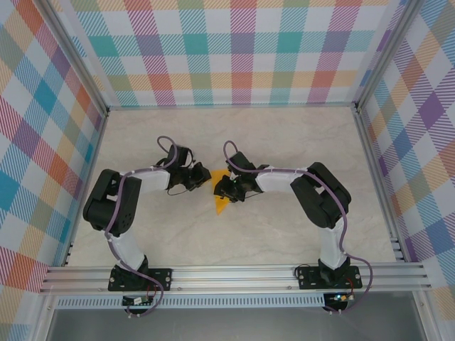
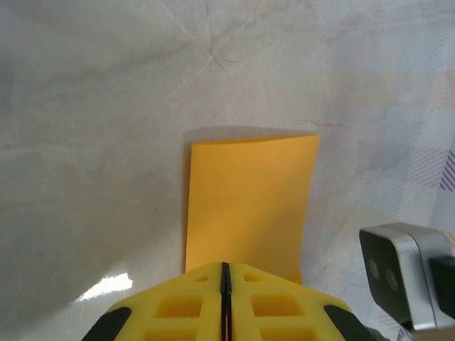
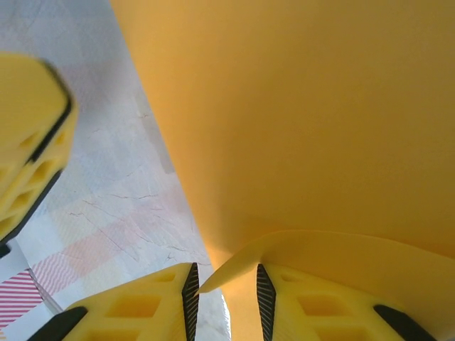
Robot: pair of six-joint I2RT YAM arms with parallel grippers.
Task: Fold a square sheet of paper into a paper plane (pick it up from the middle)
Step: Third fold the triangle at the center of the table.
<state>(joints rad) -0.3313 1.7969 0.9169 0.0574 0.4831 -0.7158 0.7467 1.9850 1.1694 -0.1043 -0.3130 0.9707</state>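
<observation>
Bench centre: my left gripper, pressed together, hovers by the square sheet of paper. My right gripper stands slightly spread around a folded edge, probably ready to regrip.

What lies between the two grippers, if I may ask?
The paper lies between the left gripper and right gripper, as the top view shows.

Elbows out, left claw pinched closed faces right claw, jaws slightly parted.
</observation>
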